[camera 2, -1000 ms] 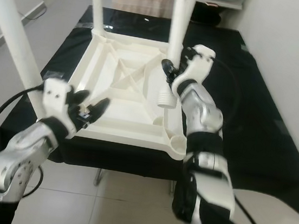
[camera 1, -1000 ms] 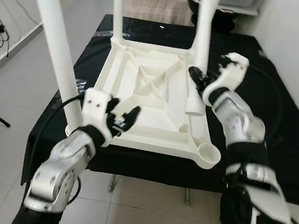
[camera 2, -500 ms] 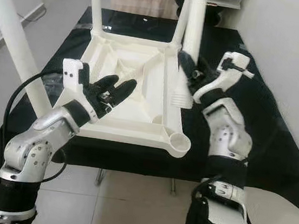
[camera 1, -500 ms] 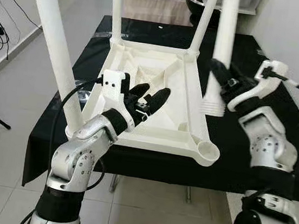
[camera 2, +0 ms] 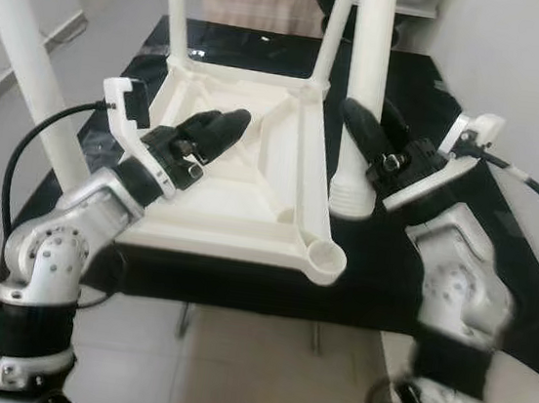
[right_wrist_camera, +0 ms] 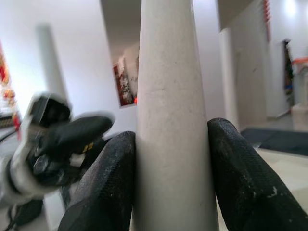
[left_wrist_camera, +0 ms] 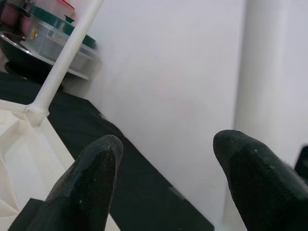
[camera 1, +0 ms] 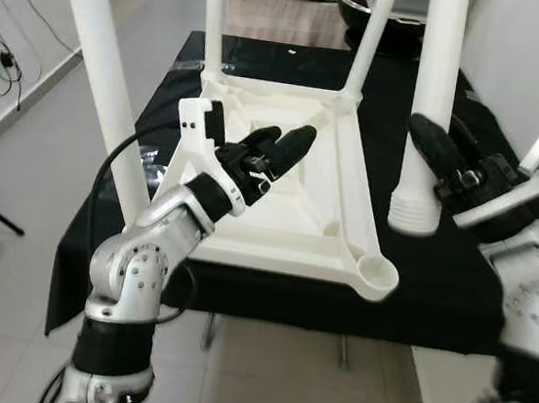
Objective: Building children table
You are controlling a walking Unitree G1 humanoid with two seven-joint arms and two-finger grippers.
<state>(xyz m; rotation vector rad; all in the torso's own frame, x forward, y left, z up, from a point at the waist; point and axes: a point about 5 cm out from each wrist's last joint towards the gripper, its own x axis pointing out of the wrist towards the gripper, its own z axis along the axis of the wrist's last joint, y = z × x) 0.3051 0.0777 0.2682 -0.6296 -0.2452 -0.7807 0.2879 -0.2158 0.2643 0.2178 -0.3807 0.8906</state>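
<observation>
On the desk, which is draped in black cloth, the white tabletop lies upside down with its ribbed underside facing up, reaching from the desk's front edge back toward the middle. Three legs already stand upright in its sockets: one at the front-left corner, one at the back-left and one at the back-right.

The left gripper hovers over the left half of the tabletop, fingers spread apart with nothing between them, pointing toward the right side.

Further right, the front-right socket sits open and unfilled, a round cup at the tabletop corner nearest the desk's front edge.

Right of that, the right gripper is clamped on the loose leg; the right wrist view shows both fingers pressed against the leg's sides. The leg is held close to vertical, ribbed end down, over the bare cloth just beside the tabletop's right edge.

The relation that matters: the ribbed end hangs beside and slightly behind the open socket, toward the desk's right, and above it. The leg's long axis already runs roughly in line with the socket's bore, but the next move probably calls for a shift left and a tilt into the left gripper's grasp. The right arm is plainly the nearer one; the left gripper looks placed to grasp the upper part of the leg.
</observation>
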